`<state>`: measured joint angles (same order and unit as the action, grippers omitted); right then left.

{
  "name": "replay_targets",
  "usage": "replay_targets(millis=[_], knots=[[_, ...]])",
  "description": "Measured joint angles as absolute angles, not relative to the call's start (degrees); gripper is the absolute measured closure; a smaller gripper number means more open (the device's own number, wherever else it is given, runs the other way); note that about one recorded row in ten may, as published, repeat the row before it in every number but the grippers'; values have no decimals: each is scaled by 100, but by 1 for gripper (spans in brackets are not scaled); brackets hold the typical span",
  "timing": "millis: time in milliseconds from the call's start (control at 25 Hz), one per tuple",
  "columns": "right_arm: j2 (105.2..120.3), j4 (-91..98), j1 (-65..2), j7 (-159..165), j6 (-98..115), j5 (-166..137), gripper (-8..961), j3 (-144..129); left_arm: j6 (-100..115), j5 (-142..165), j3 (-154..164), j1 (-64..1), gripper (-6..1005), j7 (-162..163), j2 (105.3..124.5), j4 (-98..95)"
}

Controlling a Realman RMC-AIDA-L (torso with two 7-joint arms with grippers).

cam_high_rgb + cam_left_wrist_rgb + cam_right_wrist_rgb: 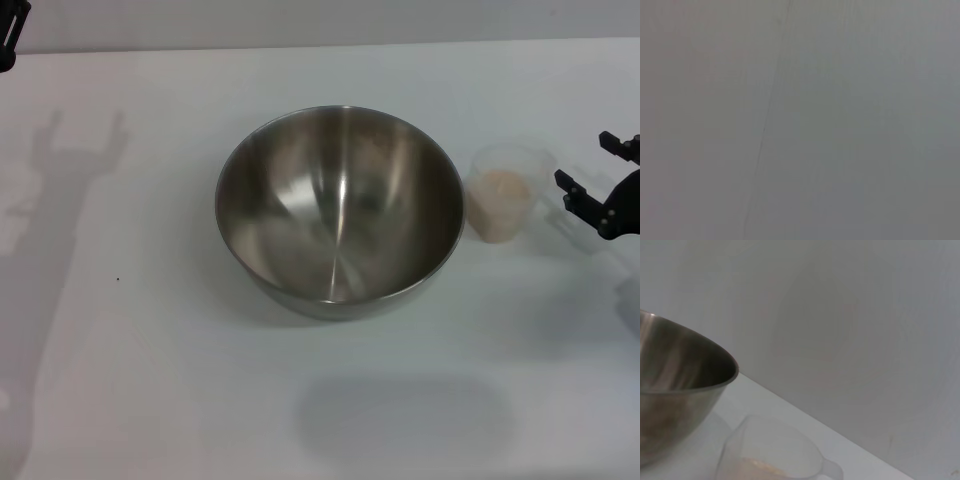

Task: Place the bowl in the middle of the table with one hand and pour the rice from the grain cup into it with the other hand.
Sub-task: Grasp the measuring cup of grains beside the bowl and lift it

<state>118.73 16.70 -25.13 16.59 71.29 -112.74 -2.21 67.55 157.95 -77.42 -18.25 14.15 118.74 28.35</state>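
Observation:
The steel bowl (340, 210) stands upright and empty in the middle of the white table (150, 380). The clear grain cup (505, 190) stands just right of the bowl, holding rice (500, 192). My right gripper (590, 170) is open at the right edge, its black fingers (575, 190) a little right of the cup and apart from it. The right wrist view shows the bowl's side (675, 390) and the cup (772, 452) with rice (757, 467) beside it. My left gripper (8, 35) shows only as a black bit at the far left corner.
The left wrist view shows only a plain grey surface. Shadows of the arms lie on the table at the left (60, 190) and front (400, 410).

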Motion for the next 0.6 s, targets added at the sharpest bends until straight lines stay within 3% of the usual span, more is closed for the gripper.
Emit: replay_targets(millis=[600], knots=[[11862, 1439, -2563, 1677, 7001, -11238, 289, -158, 6927, 15794, -7690, -1810, 137, 1415, 11874, 2786]])
